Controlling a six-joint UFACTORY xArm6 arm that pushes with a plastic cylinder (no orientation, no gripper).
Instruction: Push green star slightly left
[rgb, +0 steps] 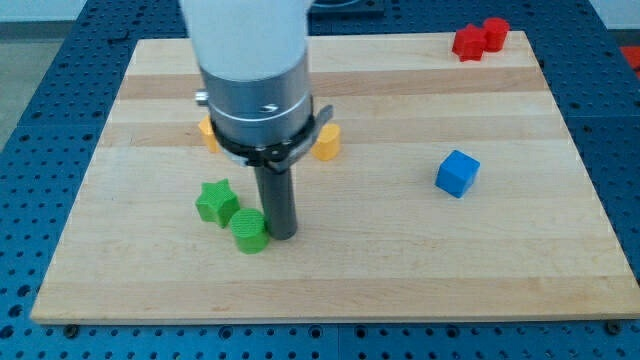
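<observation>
The green star lies on the wooden board at the view's lower left. A green cylinder sits just to its lower right, touching or nearly touching it. My tip rests on the board right beside the green cylinder, on its right side, and to the right of and slightly below the star. The arm's wide body hides the board above the rod.
Two yellow blocks peek out from behind the arm, their shapes partly hidden. A blue cube lies at the right. Two red blocks sit together at the top right corner.
</observation>
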